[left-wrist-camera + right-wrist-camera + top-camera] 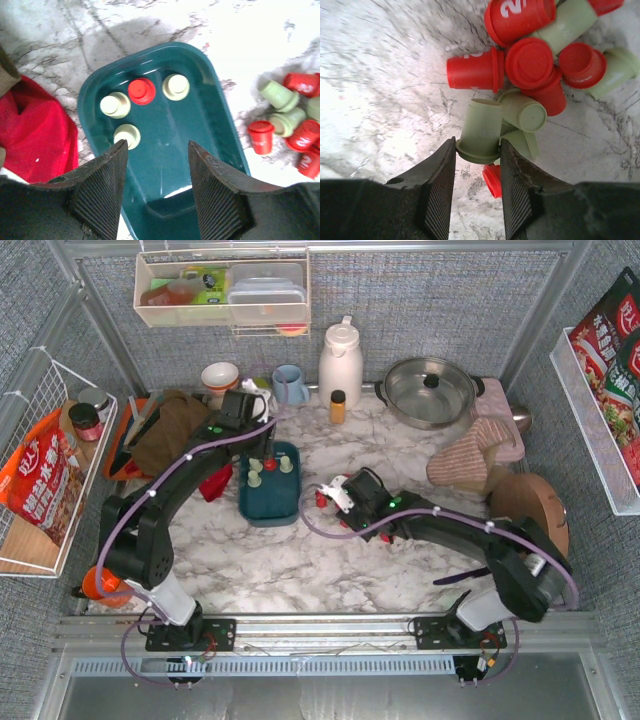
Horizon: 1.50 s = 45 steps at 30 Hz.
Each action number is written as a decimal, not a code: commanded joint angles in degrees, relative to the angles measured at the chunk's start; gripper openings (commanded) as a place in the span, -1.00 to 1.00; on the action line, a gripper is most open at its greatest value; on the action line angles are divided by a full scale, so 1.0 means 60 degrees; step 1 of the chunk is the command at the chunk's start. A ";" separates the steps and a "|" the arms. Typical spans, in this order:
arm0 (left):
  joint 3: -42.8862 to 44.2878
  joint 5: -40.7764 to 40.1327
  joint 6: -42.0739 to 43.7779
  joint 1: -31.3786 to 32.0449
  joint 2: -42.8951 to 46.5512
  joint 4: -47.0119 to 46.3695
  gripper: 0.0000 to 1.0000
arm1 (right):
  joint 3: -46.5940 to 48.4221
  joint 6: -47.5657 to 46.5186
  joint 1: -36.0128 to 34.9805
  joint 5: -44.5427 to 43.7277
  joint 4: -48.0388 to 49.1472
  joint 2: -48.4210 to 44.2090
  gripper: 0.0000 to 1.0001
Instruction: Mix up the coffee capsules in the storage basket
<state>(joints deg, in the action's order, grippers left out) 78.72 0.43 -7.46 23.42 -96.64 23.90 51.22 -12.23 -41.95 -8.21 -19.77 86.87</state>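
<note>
From above, finds the left gripper (262, 452) over the storage basket (270, 495), the right gripper (331, 498) at its 3 o'clock among loose coffee capsules (345, 524).

At the left wrist, shows jaws open above the basket, four capsules at 11 o'clock.

At the right wrist, shows jaws pinching a green capsule (481, 127) by its rim, the pile at 12 to 1 o'clock.

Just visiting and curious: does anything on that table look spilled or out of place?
Yes. Most coffee capsules lie jumbled on the marble table beside the teal basket, several tipped over; only four stand inside it.
</note>
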 commanded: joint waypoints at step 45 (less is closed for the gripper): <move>-0.1811 0.7703 -0.0345 0.2183 0.0889 -0.4271 0.08 | -0.4240 -0.2107 0.0107 0.1934 1.0004 -0.4374 -0.43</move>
<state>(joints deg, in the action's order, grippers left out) 67.18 45.04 -9.47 36.40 -90.98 -1.96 26.15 -24.49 -41.32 3.66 37.45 61.10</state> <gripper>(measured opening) 0.565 0.396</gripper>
